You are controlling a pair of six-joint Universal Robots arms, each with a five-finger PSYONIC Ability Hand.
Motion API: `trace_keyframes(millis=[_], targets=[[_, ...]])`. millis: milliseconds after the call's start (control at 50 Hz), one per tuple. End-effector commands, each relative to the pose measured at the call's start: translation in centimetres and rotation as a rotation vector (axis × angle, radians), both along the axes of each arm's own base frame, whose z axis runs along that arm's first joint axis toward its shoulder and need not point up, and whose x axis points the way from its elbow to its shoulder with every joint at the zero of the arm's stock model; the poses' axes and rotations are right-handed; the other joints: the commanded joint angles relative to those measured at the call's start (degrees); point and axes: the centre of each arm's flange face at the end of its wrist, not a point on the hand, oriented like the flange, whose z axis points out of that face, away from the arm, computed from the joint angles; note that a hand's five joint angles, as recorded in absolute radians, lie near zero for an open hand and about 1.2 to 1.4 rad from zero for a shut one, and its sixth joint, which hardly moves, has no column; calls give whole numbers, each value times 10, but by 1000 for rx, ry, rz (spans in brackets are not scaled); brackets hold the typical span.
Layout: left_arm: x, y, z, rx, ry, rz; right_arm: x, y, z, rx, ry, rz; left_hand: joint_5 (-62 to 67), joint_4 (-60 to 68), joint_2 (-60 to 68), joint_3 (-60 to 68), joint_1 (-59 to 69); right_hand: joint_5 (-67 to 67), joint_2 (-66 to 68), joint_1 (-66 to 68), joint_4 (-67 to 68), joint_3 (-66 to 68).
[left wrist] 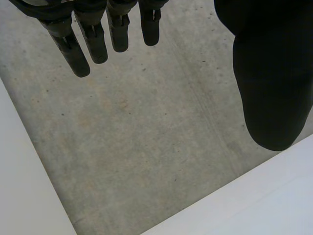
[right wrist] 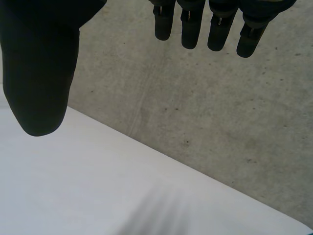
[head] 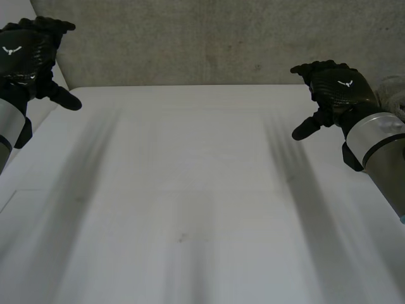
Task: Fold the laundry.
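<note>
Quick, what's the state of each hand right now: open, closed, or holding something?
Left black robot hand: open, holding nothing.
Right black robot hand: open, holding nothing.

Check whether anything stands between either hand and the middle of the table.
Nothing visible does. The left hand and right hand hover open near the far corners of the table, with only bare white surface between them.
</note>
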Motion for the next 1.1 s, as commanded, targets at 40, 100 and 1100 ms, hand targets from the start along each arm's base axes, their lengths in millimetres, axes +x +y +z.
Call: trace_keyframes(millis=[40,100,1100], targets=[[7,2,3,-21,6,25,-1,2,6,-17,-2,-19,-26,-15,-17,-19,-2,-27,-19,-31,-15,-16],[7,3,-1,-9,7,22,-1,2,7,-23,-4,-19,-26,-15,-17,-19,-2,-27,-19,-31,-15,-16],[-14,20,-22,88,15,-56,2,-6,3,-83,0,-21,-26,-15,-17,-19,-2,-27,-19,-31,-15,-16]])
